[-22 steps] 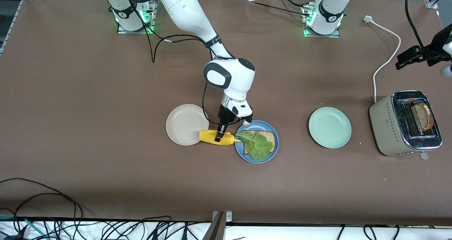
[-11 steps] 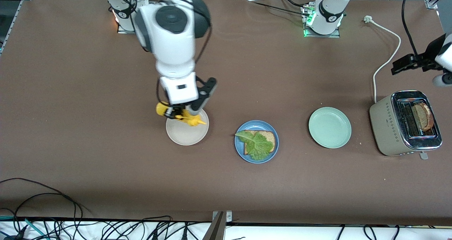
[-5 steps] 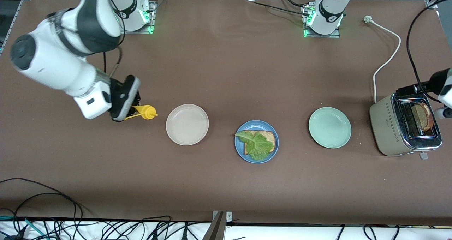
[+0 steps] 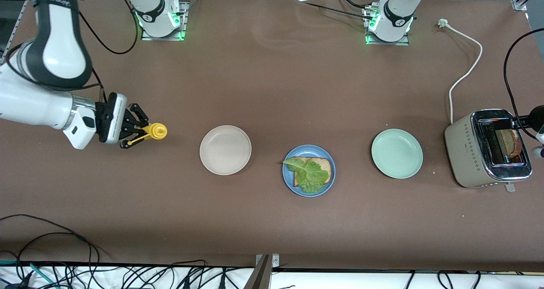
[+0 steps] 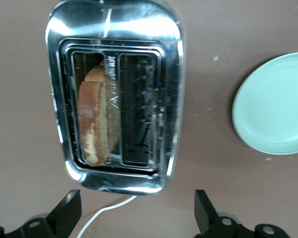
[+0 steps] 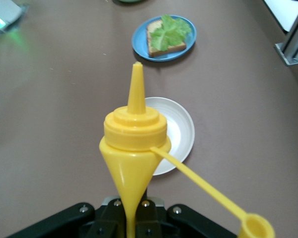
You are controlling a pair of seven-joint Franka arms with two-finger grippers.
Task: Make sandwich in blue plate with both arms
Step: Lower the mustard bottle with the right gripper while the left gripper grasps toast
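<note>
Your right pincer (image 4: 135,129) sits over the bench (image 4: 272,221) at the right arm's end, clamped on a yellow squeeze bottle (image 4: 155,131). In the right wrist view the bottle (image 6: 134,148) points its nozzle away from the wrist, and its open cap dangles from a thin yellow strap.

Moving along the bench toward the left arm's end, you see a cream-white plate (image 4: 225,150), bare on top. Next to it, and a little nearer the front camera, is the blue plate (image 4: 309,170). On that plate lies one slice of brown bread (image 4: 323,166) with a ruffled lettuce leaf (image 4: 308,173) spread over it; no second slice covers the leaf, so the sandwich is only half built. The right wrist view shows the same open-faced stack on the blue plate (image 6: 164,37), well apart from the bottle.

Farther along stands the mint-green plate (image 4: 397,153), with nothing on it. Near the left arm's end of the bench is a toaster (image 4: 488,148) with a chrome top, its white cord (image 4: 465,68) trailing toward the robot bases. A slice of bread (image 4: 510,139) stands upright in one slot; the other slot holds nothing.

Your left pincer (image 5: 136,210) hangs right above the toaster (image 5: 114,96), jaws spread wide and holding nothing, with the upright slice (image 5: 95,116) directly beneath it.
</note>
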